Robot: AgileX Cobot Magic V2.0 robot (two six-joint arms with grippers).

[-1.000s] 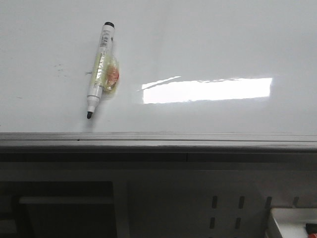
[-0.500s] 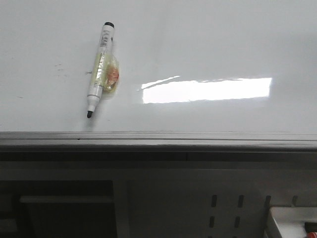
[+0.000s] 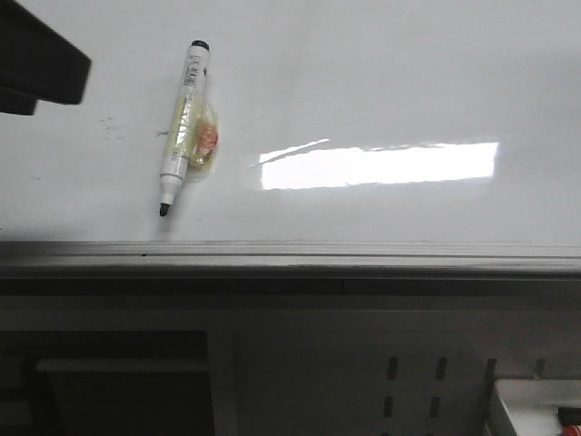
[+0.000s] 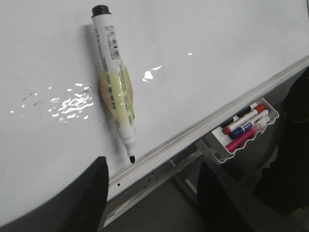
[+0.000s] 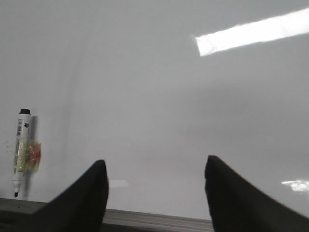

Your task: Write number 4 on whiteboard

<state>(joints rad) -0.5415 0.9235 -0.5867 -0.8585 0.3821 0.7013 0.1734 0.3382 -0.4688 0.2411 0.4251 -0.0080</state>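
White, glossy and wide, the whiteboard (image 3: 381, 73) fills most of the front view, with its grey metal edge (image 3: 290, 257) running along the near side and a bright rectangular glare (image 3: 379, 164) right of centre. No black strokes of a number 4 show anywhere on it; only a few faint dark specks (image 3: 109, 122) sit near its left side.

A marker (image 3: 184, 127) lies flat on the board toward the left, uncapped, its black tip pointing at the near edge and stopping just short of it. A yellowish wrapping with an orange patch (image 3: 203, 138) clings around the middle of its white barrel.

The left hand (image 4: 149, 193) is released, both dark fingers (image 4: 89, 198) spread wide, hanging above the near edge close to the marker's tip without touching it. Part of the left arm (image 3: 41, 68) shows as a dark shape at the far left corner in the front view.

The right hand (image 5: 155, 198) is also released, fingers (image 5: 82, 203) well apart and grasping nothing, over bare board with the marker (image 5: 21, 152) well off to one side.

Below the board's near edge, a small white tray (image 4: 247, 129) holds several markers with red, blue and pink parts.
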